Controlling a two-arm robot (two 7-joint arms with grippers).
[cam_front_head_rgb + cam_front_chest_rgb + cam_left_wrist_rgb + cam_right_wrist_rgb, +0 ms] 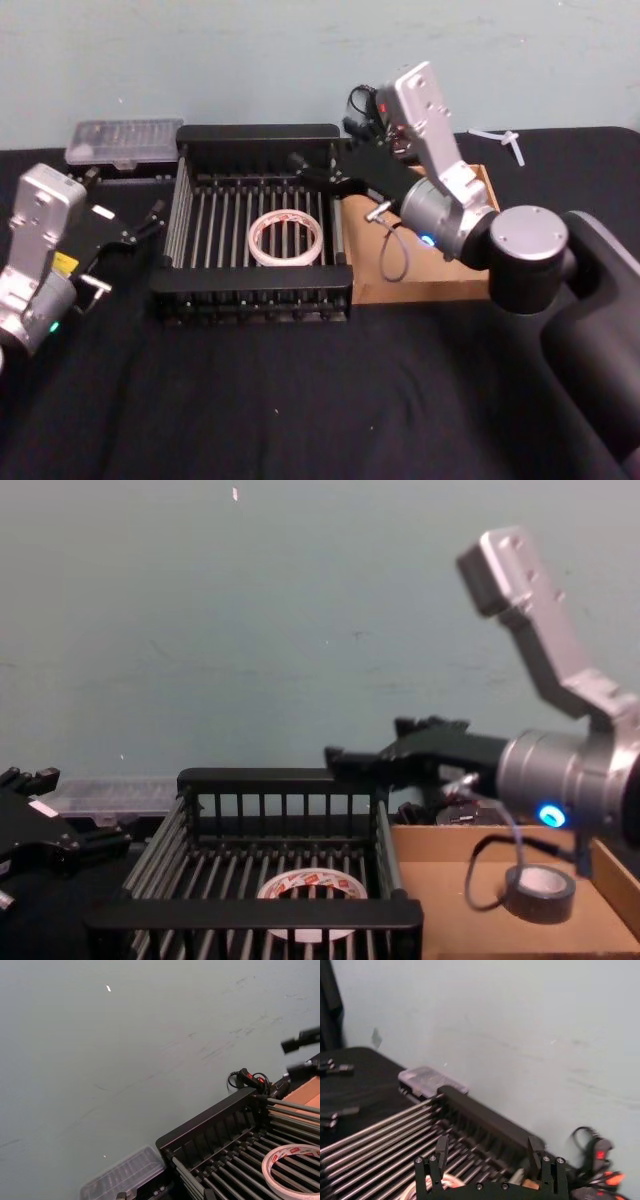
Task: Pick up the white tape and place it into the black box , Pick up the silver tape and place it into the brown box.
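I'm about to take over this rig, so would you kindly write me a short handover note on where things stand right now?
Left pincer: empty, held above the table left of the black slatted plastic crate.
Right pincer: open and empty, held above the crate's back right corner.
Wide white ring of tape with red print: lying flat on the crate's barred floor. Done.
Small dark grey-silver tape roll: lying in the shallow brown cardboard tray, right of the crate. Done.
Left to do: nothing visible for either tape; I would only pull the right arm back clear of the crate.
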